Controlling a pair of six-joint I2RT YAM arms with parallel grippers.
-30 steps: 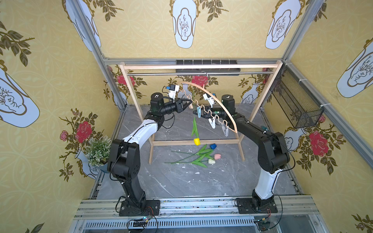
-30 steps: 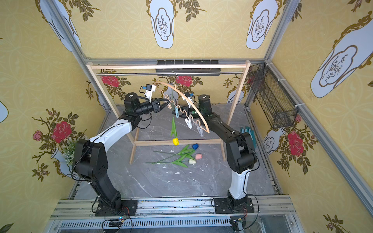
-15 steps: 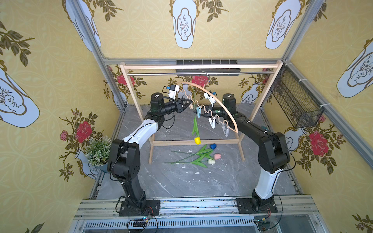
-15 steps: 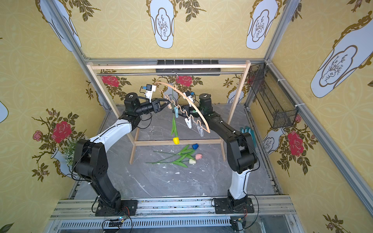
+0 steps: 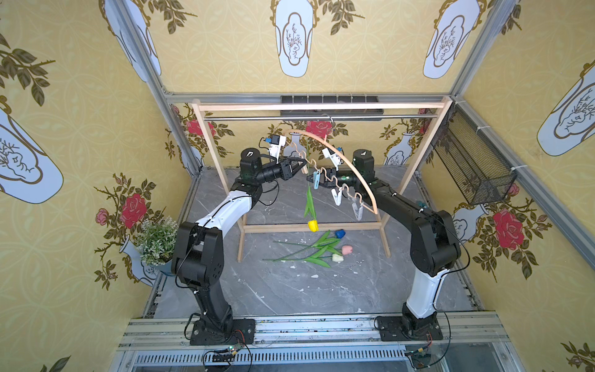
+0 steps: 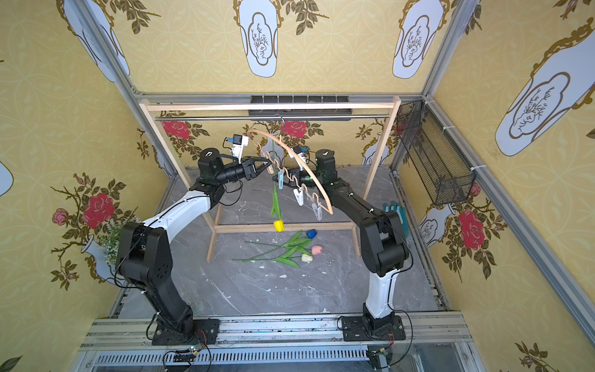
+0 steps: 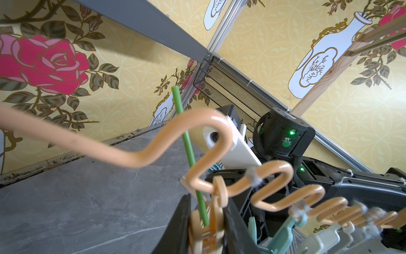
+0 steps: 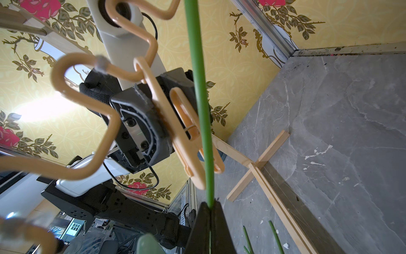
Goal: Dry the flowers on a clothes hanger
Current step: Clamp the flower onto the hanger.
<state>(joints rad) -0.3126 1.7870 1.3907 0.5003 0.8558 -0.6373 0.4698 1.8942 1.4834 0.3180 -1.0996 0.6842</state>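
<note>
The clothes hanger hangs by its hook from the rack's rail. My left gripper is shut on the peach clothespin under its wavy bar. My right gripper is shut on the green stem of the yellow tulip, whose head hangs downward. In the left wrist view the stem runs down between the clothespin's two halves. The blue, pink and white flowers lie on the floor.
A wooden rack with a metal rail spans the back. A teal clothespin, a white one and a grey one dangle from the hanger. A potted plant stands at the left, a black mesh basket hangs on the right wall.
</note>
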